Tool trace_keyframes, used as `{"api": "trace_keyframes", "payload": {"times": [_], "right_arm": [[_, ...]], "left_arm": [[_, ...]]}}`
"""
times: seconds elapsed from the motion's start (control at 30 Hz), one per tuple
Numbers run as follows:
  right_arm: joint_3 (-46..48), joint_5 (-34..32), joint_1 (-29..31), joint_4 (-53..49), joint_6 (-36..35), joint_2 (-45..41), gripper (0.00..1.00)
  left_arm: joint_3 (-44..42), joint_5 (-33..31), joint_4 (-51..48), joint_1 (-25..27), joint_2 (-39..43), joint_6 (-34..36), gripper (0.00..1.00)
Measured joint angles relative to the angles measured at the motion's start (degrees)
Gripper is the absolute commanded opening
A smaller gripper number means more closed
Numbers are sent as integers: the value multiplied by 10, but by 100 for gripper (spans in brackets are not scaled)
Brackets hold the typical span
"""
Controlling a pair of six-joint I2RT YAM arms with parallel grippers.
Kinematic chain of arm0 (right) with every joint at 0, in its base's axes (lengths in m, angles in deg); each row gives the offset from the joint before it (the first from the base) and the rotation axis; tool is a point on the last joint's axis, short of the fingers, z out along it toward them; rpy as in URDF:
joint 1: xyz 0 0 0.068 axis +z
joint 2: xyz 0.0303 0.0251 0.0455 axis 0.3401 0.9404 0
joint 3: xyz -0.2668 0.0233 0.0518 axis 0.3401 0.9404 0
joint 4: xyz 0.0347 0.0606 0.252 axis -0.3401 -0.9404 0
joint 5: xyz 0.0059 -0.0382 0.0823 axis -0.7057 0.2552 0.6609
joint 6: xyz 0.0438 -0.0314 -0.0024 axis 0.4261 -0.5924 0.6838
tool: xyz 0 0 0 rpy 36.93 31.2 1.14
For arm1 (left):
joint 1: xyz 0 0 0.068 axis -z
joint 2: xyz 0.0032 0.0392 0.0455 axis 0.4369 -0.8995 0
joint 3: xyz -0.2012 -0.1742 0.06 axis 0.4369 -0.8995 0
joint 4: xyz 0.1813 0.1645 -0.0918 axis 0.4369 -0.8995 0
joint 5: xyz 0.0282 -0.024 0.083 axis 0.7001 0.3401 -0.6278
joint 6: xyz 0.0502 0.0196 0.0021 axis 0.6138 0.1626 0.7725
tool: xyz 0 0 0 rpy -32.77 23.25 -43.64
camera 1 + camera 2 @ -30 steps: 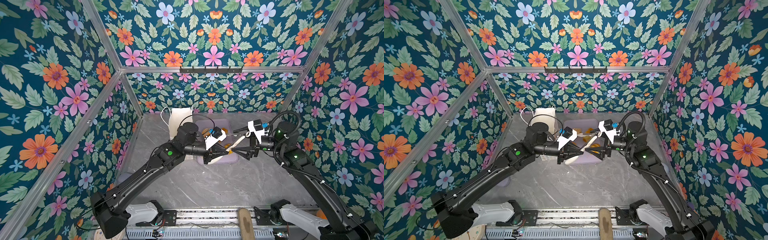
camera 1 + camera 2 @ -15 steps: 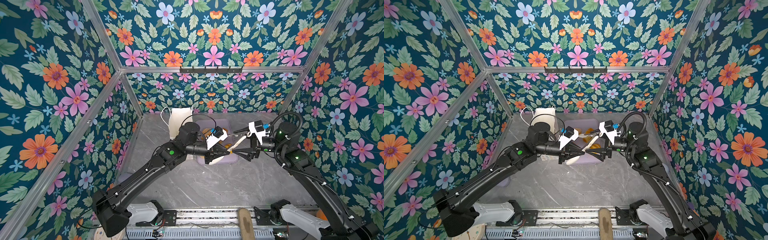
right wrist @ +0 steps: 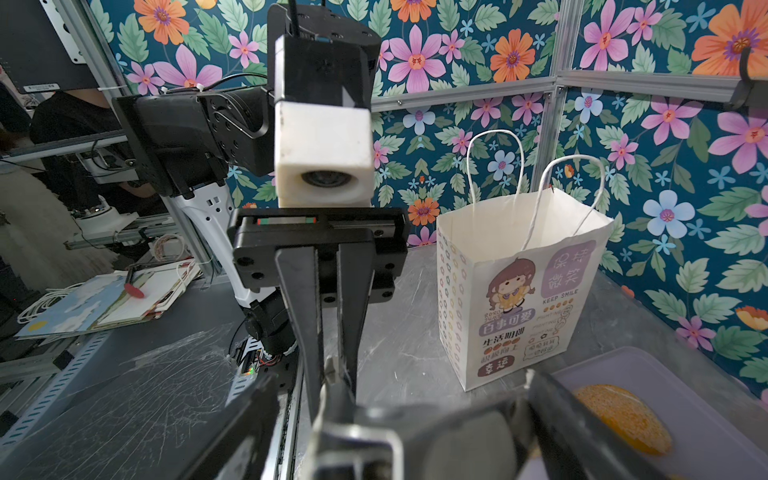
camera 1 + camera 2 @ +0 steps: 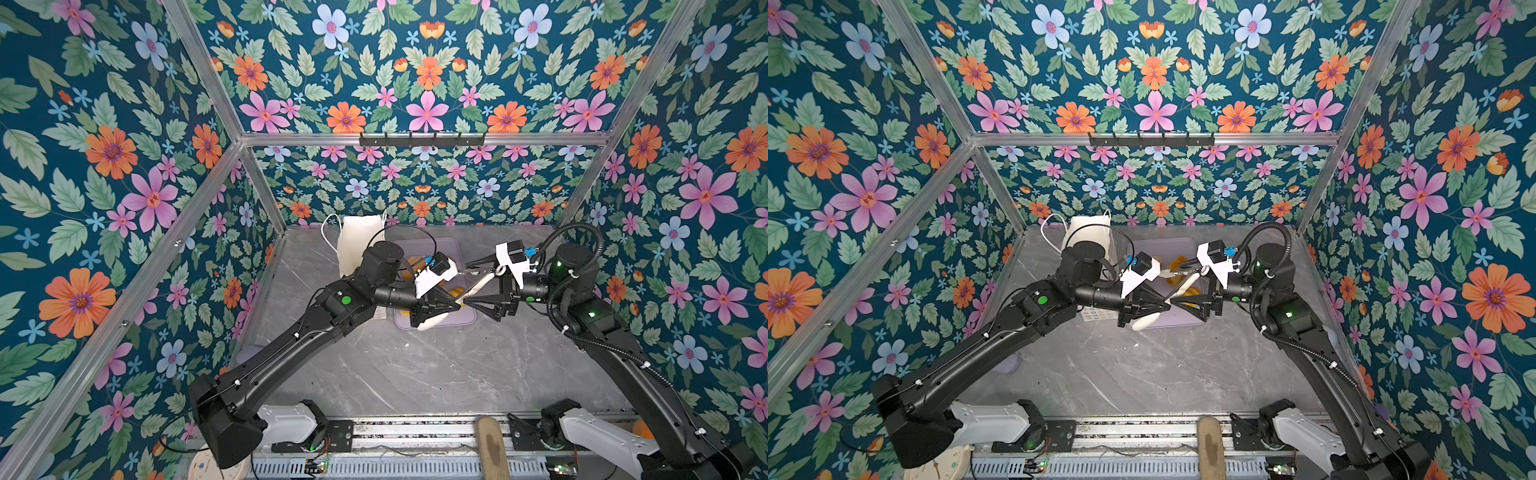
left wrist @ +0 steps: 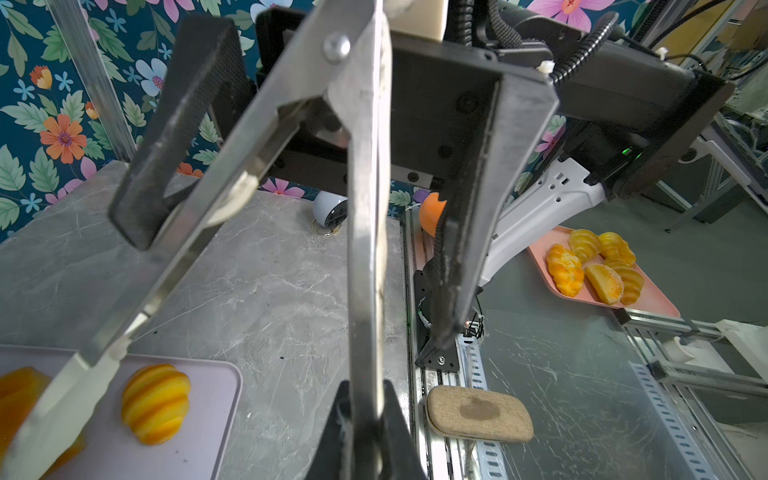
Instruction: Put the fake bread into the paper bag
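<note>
**A:** What have the claws got?

**B:** The left claw [image 5: 365,415] is clamped tight on one arm of the metal tongs [image 5: 365,249], low down towards its tip. The right claw [image 5: 291,278] stands wide apart, a jaw on either side of the tongs' hinge end. I can't see it gripping anything.

**A:** And the fake bread?

**B:** The fake bread [image 4: 1177,262] lies on the lilac tray [image 5: 208,399] on the counter [image 4: 415,374], below both claws. The striped bun [image 5: 156,403] sits just beside the free white tong tip, not touching it. The seeded roll [image 3: 623,419] is on the same tray. The paper bag [image 3: 519,291] stands upright with its mouth open, just beside the tray, behind the left arm in both top views.

**A:** How will the bread handle?

**B:** Light, I'd judge, and glossy and rounded, so it could squirt out of a hard pinch. I'd take the bun across its middle, one tip on each side and seated in the stripes, with a gentle squeeze. The bag is thin paper with nothing bracing it. A knock on the rim could tip it, so the bread should go in from straight above.
</note>
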Motion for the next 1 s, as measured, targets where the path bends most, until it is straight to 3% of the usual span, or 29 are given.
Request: {"api": "trace_keyframes", "payload": {"times": [0.3, 0.6, 1.0], "right_arm": [[0, -5, -2, 3, 0, 10, 81], [8, -5, -1, 7, -2, 9, 89], [16, -2, -1, 30, 31, 7, 93]], "left_arm": [[26, -14, -31, 0, -16, 10, 0], [27, -40, -43, 1, -4, 10, 0], [21, -63, -32, 17, -9, 10, 0]]}}
